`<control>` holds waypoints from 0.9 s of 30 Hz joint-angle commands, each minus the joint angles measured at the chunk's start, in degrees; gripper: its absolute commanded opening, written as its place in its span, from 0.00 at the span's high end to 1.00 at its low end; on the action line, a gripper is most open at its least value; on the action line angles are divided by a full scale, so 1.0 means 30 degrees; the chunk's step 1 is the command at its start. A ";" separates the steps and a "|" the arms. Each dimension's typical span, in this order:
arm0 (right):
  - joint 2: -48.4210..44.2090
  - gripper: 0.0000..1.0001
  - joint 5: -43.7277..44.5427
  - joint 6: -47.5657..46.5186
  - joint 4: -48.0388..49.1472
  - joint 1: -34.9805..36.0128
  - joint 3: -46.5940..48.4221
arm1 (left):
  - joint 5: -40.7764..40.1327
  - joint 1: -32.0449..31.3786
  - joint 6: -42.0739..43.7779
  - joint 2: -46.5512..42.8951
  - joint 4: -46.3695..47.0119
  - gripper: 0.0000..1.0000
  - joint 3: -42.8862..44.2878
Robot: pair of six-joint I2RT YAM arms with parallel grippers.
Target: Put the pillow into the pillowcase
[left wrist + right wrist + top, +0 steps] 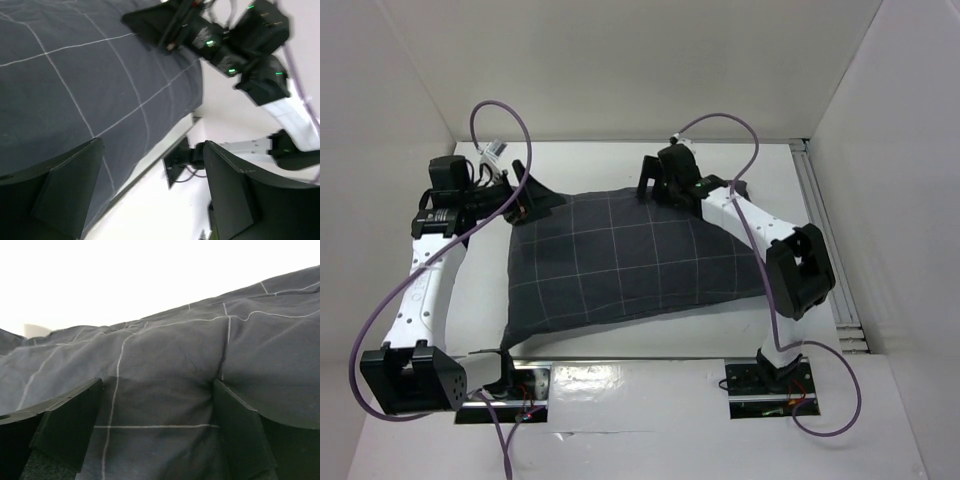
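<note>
The pillowcase (630,265) lies plump and filled out in the middle of the tabletop (600,165), its light grid lines facing up; the pillow itself is hidden from every view. The left gripper (528,200) sits at the case's far left corner with its fingers (65,192) spread wide. One finger is over the dark fabric and the other over bare tabletop, and they clamp nothing. The right gripper (652,183) rests at the far edge, also spread wide, and the cloth bulges between its fingers (70,425) without being pinched.
</note>
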 commanded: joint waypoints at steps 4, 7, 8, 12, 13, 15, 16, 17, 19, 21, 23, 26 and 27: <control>-0.1218 0.01 0.1567 -0.0413 -0.3108 0.0175 0.1854 | -0.3947 -0.1492 0.2401 -0.0535 -0.4274 0.13 0.0725; -0.3150 0.01 0.2683 -0.1057 -0.4104 -0.0001 0.1154 | -0.6495 -0.2605 0.2230 -0.0945 -0.5362 0.18 -0.0884; -0.3649 0.01 0.3238 -0.1059 -0.4338 -0.0001 0.0774 | -0.7082 -0.2840 0.2228 -0.1264 -0.5598 0.18 -0.1411; -0.6315 0.01 0.3449 -0.1059 -0.5422 -0.0467 -0.2095 | -0.8670 -0.3953 0.0622 -0.2029 -0.5020 0.15 -0.3928; -0.7277 0.01 0.3449 -0.0827 -0.5918 -0.0469 -0.3348 | -0.8670 -0.3955 0.0269 -0.2232 -0.4724 0.15 -0.4255; -0.8219 0.01 0.3246 -0.0358 -0.6418 -0.0469 -0.4469 | -0.8875 -0.4219 -0.0493 -0.2234 -0.4052 0.16 -0.4870; -0.9268 0.01 0.3244 0.0253 -0.6653 -0.0469 -0.4967 | -0.8875 -0.4509 -0.1019 -0.2234 -0.3612 0.16 -0.5483; -0.9830 0.01 0.3012 0.0462 -0.6655 -0.0469 -0.5958 | -0.8875 -0.4773 -0.1256 -0.2234 -0.3028 0.17 -0.5692; -1.1349 0.01 0.2746 0.0902 -0.6655 -0.0469 -0.6901 | -0.9310 -0.5066 -0.1461 -0.1797 -0.2439 0.18 -0.6102; -1.1943 0.01 0.1814 0.1138 -0.5780 -0.0469 -0.8337 | -0.9314 -0.5068 -0.1639 -0.1358 -0.1707 0.20 -0.6280; -1.1945 0.01 0.1079 0.1343 -0.4409 -0.0469 -0.9564 | -0.9578 -0.5244 -0.1639 -0.0509 -0.1325 0.20 -0.6280; -1.0342 0.01 0.0636 0.1549 -0.2737 -0.0672 -0.9836 | -1.0105 -0.5012 -0.1436 0.0893 -0.0651 0.20 -0.5115; -0.9899 0.01 0.0636 0.1549 -0.2294 -0.0674 -0.9836 | -1.0279 -0.4749 -0.1434 0.1248 -0.0649 0.20 -0.4702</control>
